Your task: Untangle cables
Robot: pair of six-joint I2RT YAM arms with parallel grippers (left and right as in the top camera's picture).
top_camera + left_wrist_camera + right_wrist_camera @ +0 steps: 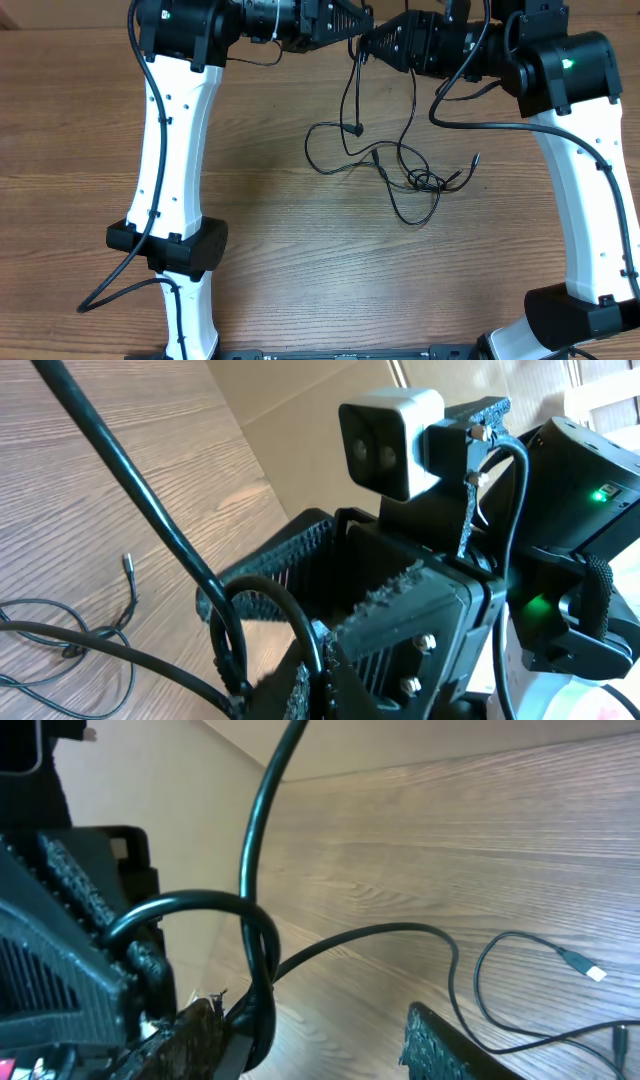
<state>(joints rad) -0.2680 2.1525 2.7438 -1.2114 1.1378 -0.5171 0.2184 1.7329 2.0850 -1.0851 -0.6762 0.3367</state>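
My L gripper (355,28) is clamped on the cables (425,181) up at the table's (270,210) far edge, R gripper (367,42) jaws apart just beside it, strands hanging to a tangle below.

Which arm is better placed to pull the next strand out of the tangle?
Likely the right: the right gripper is open beside the raised cables, while the left gripper is shut on a strand and so occupied.

Even, soft light falls on the counter (270,230), with faint shadows beside the arms (180,130). Wrist views show the nearest cables (247,860) sharply.
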